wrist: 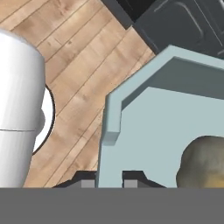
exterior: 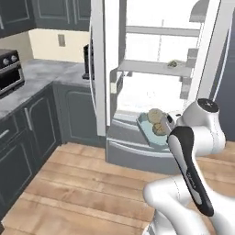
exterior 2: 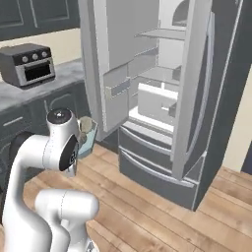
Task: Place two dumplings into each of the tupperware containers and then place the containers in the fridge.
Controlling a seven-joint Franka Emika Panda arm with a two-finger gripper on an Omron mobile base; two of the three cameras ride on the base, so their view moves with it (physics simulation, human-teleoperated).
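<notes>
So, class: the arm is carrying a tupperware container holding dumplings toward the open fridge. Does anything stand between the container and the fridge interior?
Nothing visible does. The fridge doors stand open, and the tupperware container, gripped at its wall by the gripper with dumplings inside, hangs in front of the lower drawers.

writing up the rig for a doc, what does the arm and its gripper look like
The arm is glossy white with rounded, tube-like links. A long black panel with faint pale lettering runs down one link in the left base view, and a round dark cap with small white marks tops a joint in both base views. No loose cables show. The gripper ends in two small dark fingertips with paler grey pads.
</notes>
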